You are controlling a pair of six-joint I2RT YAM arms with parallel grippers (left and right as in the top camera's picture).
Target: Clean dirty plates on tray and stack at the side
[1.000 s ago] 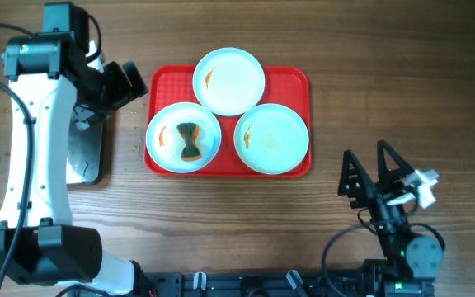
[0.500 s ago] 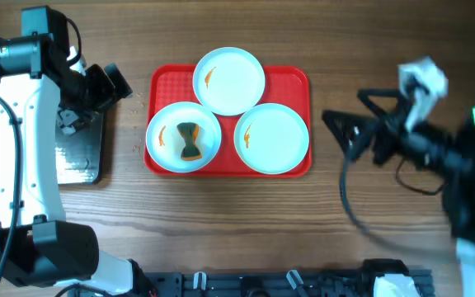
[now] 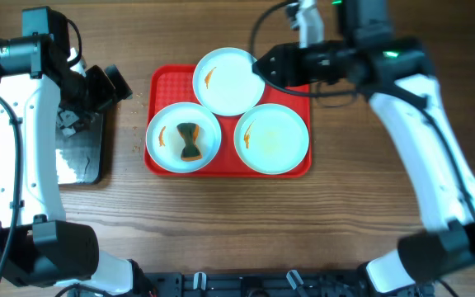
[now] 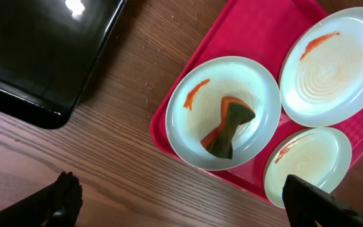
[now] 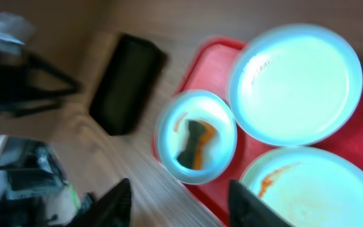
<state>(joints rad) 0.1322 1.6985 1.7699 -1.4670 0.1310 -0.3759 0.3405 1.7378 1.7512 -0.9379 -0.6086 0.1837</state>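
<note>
The red tray (image 3: 296, 79) holds three pale plates, each with an orange smear: a far plate (image 3: 228, 80), a near-right plate (image 3: 271, 138) and a near-left plate (image 3: 171, 148). A folded orange and dark green sponge (image 3: 190, 140) lies in the near-left one. My right gripper (image 3: 262, 65) hovers at the far plate's right rim, jaws apart and holding nothing. My left gripper (image 3: 112, 83) hangs open left of the tray, above the wood. The left wrist view shows the sponge (image 4: 227, 123) and its plate (image 4: 194, 126). The blurred right wrist view shows that plate (image 5: 169, 126) ahead of my right gripper (image 5: 181, 208).
A glossy black pan (image 3: 81, 157) lies on the wooden table left of the tray, under the left arm; it also shows in the left wrist view as the pan (image 4: 43, 50). Bare wood surrounds the tray on the right and near sides.
The right arm swung from the table's near right up to the tray's far right corner, and its jaws narrowed. The left arm shifted slightly left, then held still.
</note>
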